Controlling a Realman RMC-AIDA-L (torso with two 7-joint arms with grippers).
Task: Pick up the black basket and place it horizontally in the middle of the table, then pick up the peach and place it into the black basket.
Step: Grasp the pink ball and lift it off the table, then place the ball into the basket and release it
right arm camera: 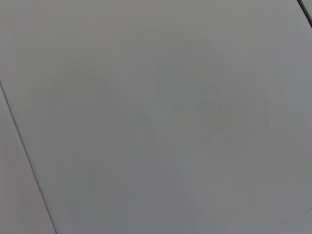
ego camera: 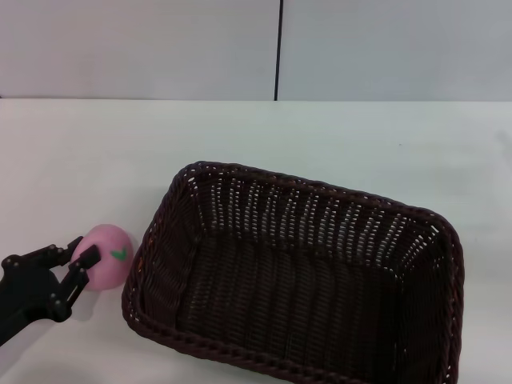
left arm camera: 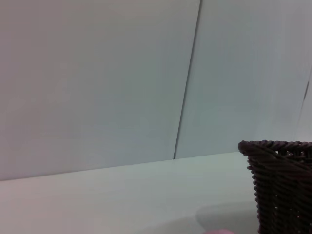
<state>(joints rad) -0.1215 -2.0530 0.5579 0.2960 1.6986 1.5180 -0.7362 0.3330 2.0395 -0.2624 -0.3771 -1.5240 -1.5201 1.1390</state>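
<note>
The black basket (ego camera: 304,280) lies on the white table (ego camera: 336,136), right of centre and close to the front edge, slightly skewed, open side up and empty. The pink peach (ego camera: 110,254) with its green leaf mark sits on the table just left of the basket's near left corner. My left gripper (ego camera: 82,250) is low at the peach's left side, closing, with its fingertips (ego camera: 90,257) at the peach's edge. The left wrist view shows a basket corner (left arm camera: 280,185) and a sliver of the peach (left arm camera: 219,231). My right gripper is out of view.
A grey wall with a dark vertical seam (ego camera: 278,48) stands behind the table. The right wrist view shows only a plain grey surface.
</note>
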